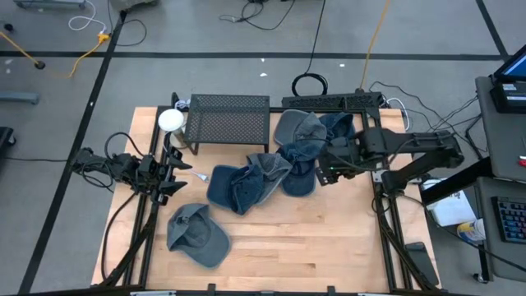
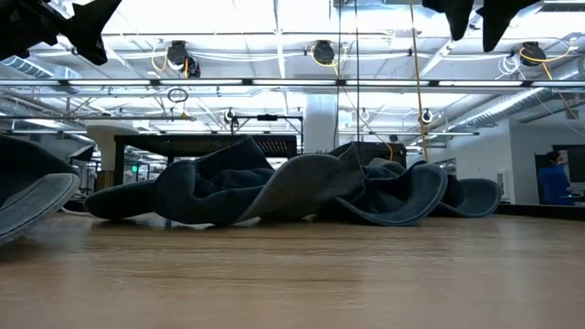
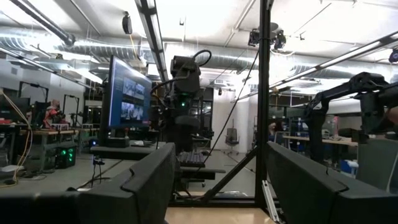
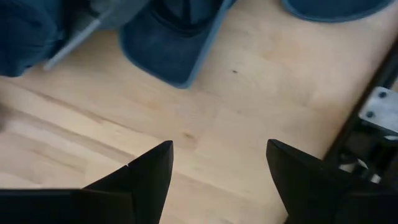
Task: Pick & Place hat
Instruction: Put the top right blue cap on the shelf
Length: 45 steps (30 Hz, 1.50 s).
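Observation:
Several blue denim caps lie in a heap (image 1: 275, 160) at the table's middle and far side; in the low view the heap (image 2: 292, 187) rests on brims and crowns. One grey-blue cap (image 1: 197, 234) lies apart near the table's near left. My right gripper (image 1: 333, 173) hovers open above the wood just right of the heap; its wrist view shows bare table between the fingers (image 4: 217, 168) and a dark blue cap's brim (image 4: 171, 53) ahead. My left gripper (image 1: 177, 174) waits open at the table's left side, pointing level across the table (image 3: 217, 180).
A black mesh rack (image 1: 228, 119) stands at the far side, a white round object (image 1: 170, 120) to its left. A black frame post (image 4: 373, 106) runs along the table's right. Bare wood (image 1: 312, 238) spreads across the near right.

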Available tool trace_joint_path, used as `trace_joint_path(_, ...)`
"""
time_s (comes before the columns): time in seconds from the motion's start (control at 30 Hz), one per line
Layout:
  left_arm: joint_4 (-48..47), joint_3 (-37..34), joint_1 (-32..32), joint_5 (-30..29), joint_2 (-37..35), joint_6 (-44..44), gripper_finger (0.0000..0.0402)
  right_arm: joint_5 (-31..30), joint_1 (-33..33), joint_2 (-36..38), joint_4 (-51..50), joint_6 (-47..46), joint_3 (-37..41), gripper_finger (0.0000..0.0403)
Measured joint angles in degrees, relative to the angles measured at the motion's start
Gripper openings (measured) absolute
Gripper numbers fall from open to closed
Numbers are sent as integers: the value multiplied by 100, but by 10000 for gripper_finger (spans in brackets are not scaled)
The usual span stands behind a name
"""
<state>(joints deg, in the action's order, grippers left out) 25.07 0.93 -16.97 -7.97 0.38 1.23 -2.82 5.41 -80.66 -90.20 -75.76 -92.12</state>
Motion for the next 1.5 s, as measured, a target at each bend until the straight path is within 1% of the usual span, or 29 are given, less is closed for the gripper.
trace_joint_path(0.33,-1,0,1,0,0,0,251,-2,-293,31,17,46,-2,251)
trace_joint_path(0.5,1,2,0,-2,0,0,251,-1,-670,60,30,321,-2,251)
trace_joint_path(0.7,0,2,0,0,0,0,251,146,-1488,72,16,1018,-2,251)
trace_joint_path(1.2,-1,1,0,2,0,0,251,143,-3770,72,19,2697,-2,251)
trace_joint_path(1.5,-1,2,0,4,0,0,251,120,-4755,72,18,3439,-2,251)
